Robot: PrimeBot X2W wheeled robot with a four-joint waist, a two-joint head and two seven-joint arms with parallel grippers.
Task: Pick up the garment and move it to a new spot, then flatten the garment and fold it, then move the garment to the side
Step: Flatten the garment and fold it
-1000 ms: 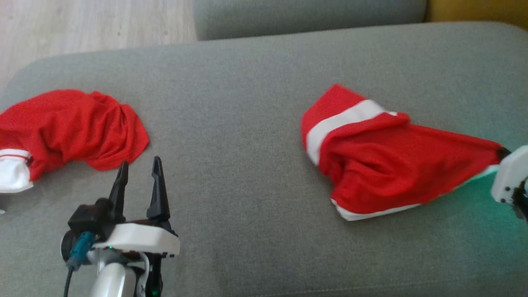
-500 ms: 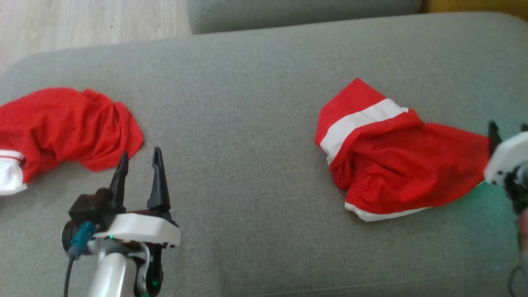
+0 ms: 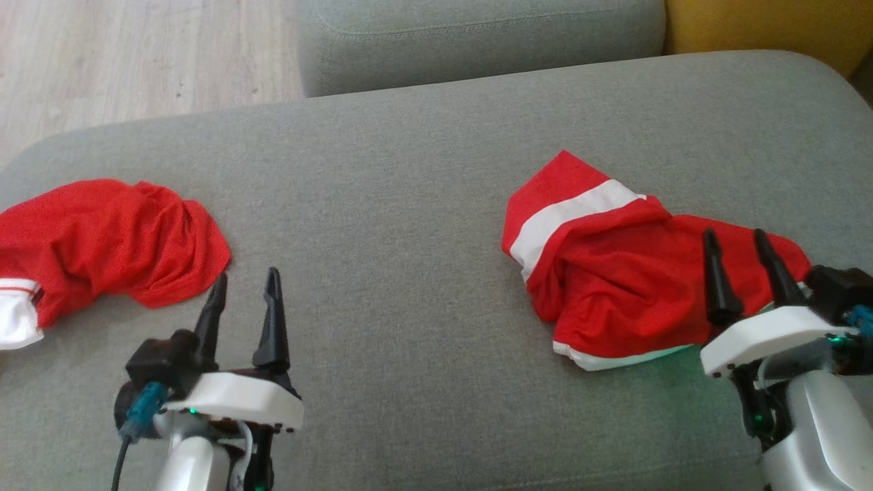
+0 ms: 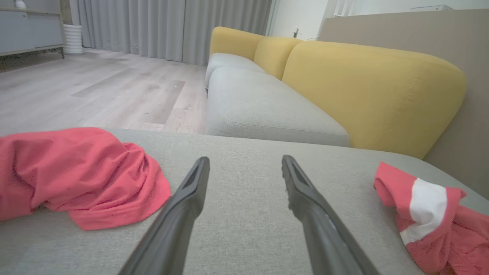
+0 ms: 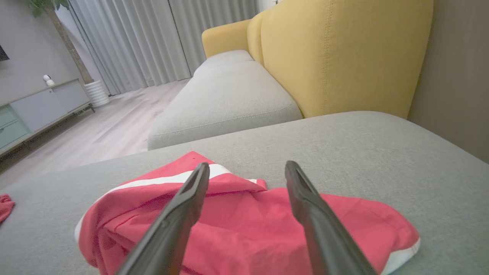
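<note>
From the head camera you see the banded garment [image 3: 614, 286], red with a white stripe, bunched on the right part of the grey seat cushion [image 3: 409, 204]. The other red garment [image 3: 102, 239] lies crumpled at the cushion's left edge, well apart from it. Your left tool [image 3: 246, 274] sits at the lower left with its fingers spread and nothing between them, its tips just short of the other red garment. Your right tool [image 3: 734, 234] is at the lower right, also spread and empty, and its fingers cross the banded garment's right end.

In the left wrist view, the left tool [image 4: 245, 158] stands wide over bare seat cushion [image 4: 248, 214]. The other red garment [image 4: 76, 175] is to its left and the banded garment [image 4: 424, 214] is far right, with a yellow backrest [image 4: 366, 91] beyond.

In the right wrist view, the right tool [image 5: 247, 164] is wide apart and grips nothing. The banded garment [image 5: 248, 225] spreads beneath both fingers, but you cannot tell whether they touch the cloth.
</note>
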